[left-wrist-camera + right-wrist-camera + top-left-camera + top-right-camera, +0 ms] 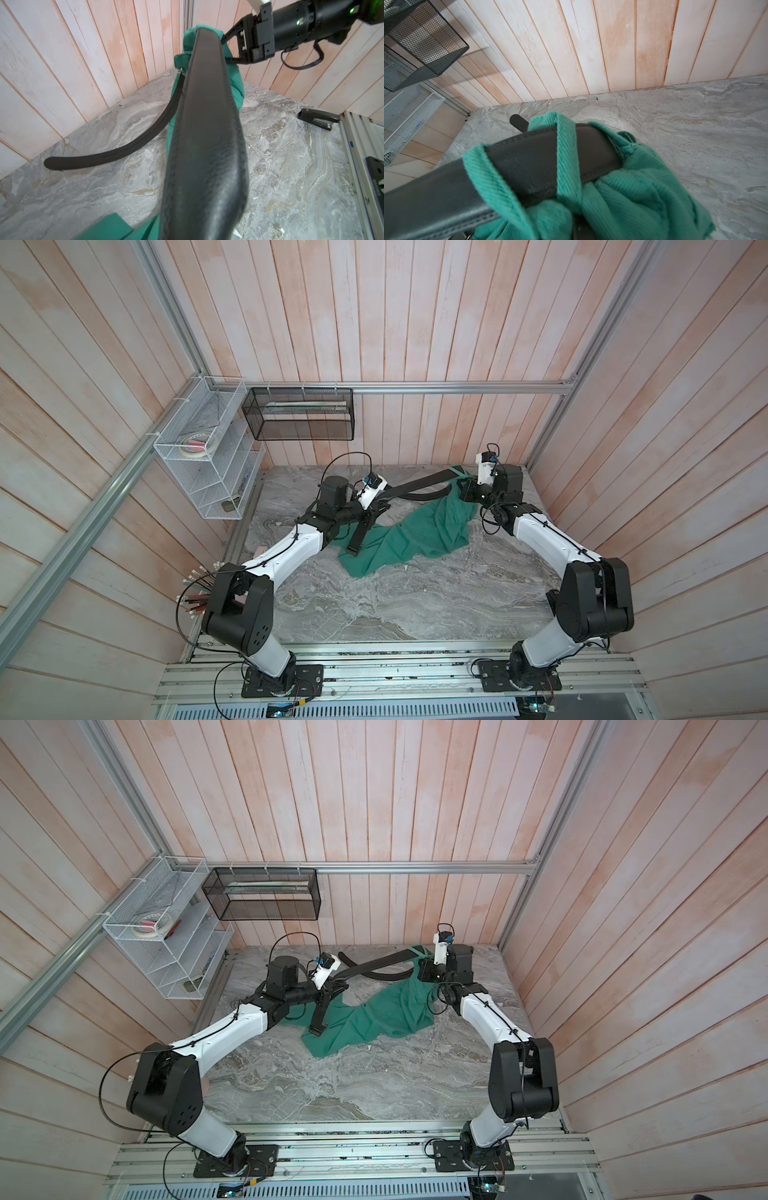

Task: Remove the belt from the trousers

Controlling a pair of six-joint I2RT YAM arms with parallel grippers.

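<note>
The teal-green trousers (415, 531) (382, 1015) lie bunched on the marble table, with their waistband lifted at the back right. The black belt (419, 485) (374, 963) stretches taut in the air from my left gripper (379, 508) (332, 990), which is shut on it, to the waistband. Its buckle end (354, 549) hangs down onto the cloth. The belt's tail (104, 158) curves along the table. In the right wrist view the belt (533, 162) passes under a belt loop (566, 155). My right gripper (465, 485) (225, 37) is shut on the waistband cloth (234, 87).
A white wire rack (208, 456) and a black mesh basket (299, 414) hang on the back left wall. A black stapler (318, 118) lies by the wall near the right arm. Wooden walls close in the table (374, 605) on three sides.
</note>
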